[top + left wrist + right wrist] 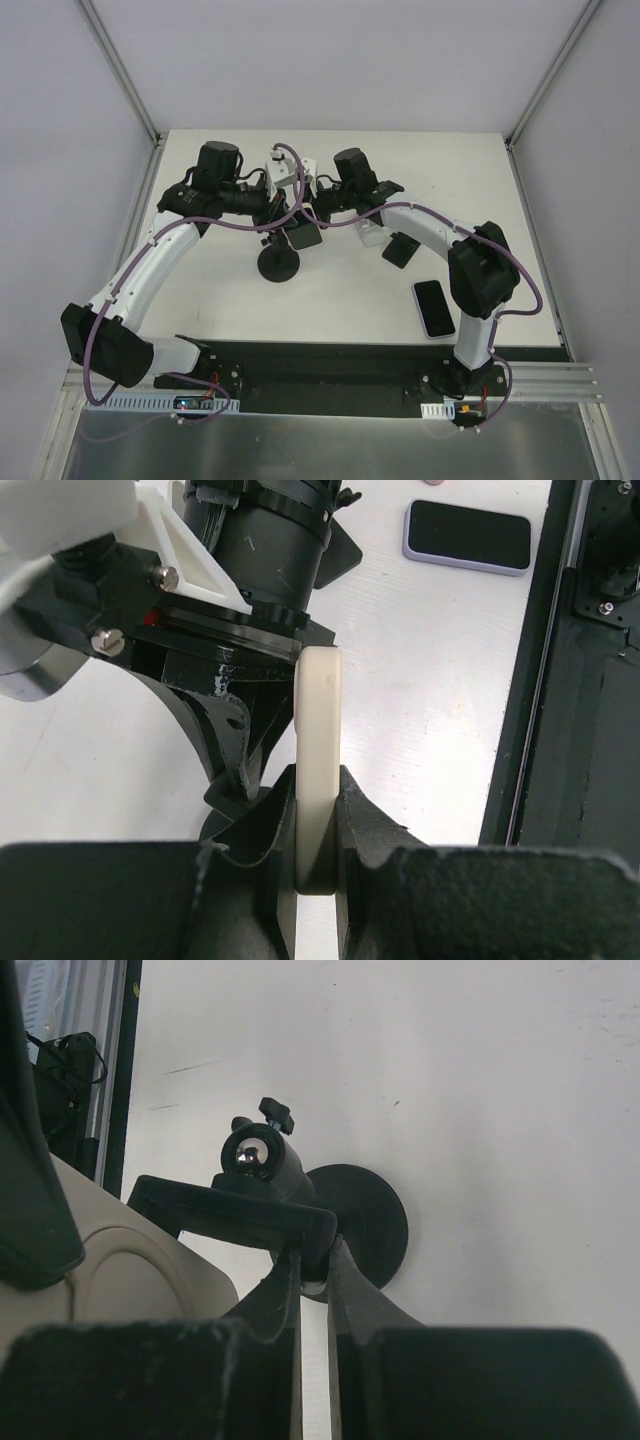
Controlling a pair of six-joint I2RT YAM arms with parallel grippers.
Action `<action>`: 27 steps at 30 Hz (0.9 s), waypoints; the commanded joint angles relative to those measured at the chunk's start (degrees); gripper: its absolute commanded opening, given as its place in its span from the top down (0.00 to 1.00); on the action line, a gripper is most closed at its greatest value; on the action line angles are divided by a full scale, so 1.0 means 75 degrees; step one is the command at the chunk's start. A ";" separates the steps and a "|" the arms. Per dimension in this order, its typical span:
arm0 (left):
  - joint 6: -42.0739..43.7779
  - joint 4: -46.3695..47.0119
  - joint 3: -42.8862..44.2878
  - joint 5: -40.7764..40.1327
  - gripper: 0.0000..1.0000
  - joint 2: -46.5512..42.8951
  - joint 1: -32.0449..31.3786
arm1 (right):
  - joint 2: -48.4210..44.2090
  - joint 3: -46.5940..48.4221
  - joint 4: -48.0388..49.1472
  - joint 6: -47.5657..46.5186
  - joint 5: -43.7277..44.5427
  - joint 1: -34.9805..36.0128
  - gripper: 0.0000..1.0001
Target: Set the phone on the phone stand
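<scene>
The black phone stand (279, 264) has a round base on the table's middle; in the right wrist view I see its base (368, 1222), ball joint (250, 1156) and holder plate (232, 1216). My right gripper (314, 1260) is shut on the edge of that plate, and it shows in the top view (313, 213). My left gripper (318, 815) is shut on a cream phone (318, 720), held edge-on just beside the plate; this phone also shows in the right wrist view (130, 1280). Both grippers meet above the stand, the left gripper (289, 222) on its left.
A second phone with a lavender case (433, 307) lies face up at the front right, also seen in the left wrist view (467, 536). A dark flat object (400, 249) lies beside the right arm. A black strip (320, 362) runs along the near table edge.
</scene>
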 commanded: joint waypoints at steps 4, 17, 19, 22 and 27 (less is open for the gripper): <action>-0.0336 0.0268 -0.0455 0.0176 1.00 -0.0545 0.0312 | -0.0242 0.0090 0.0520 0.0270 -0.0648 -0.0085 1.00; -0.0970 0.0762 -0.0748 -0.0500 1.00 -0.1354 0.0324 | -0.0312 -0.0190 0.1163 0.0645 -0.0673 -0.0097 1.00; -0.0923 0.0750 -0.0959 -0.0746 1.00 -0.1436 0.0312 | -0.0371 -0.0261 0.1304 0.0680 -0.0636 -0.0097 1.00; -0.0864 0.0656 -0.1030 -0.1155 1.00 -0.1402 0.0254 | -0.0383 -0.0250 0.1317 0.0727 -0.0672 -0.0097 1.00; -0.0407 0.0072 -0.0820 -0.2339 1.00 -0.1437 -0.0109 | -0.0581 -0.0320 0.0955 0.0376 -0.0262 -0.0097 1.00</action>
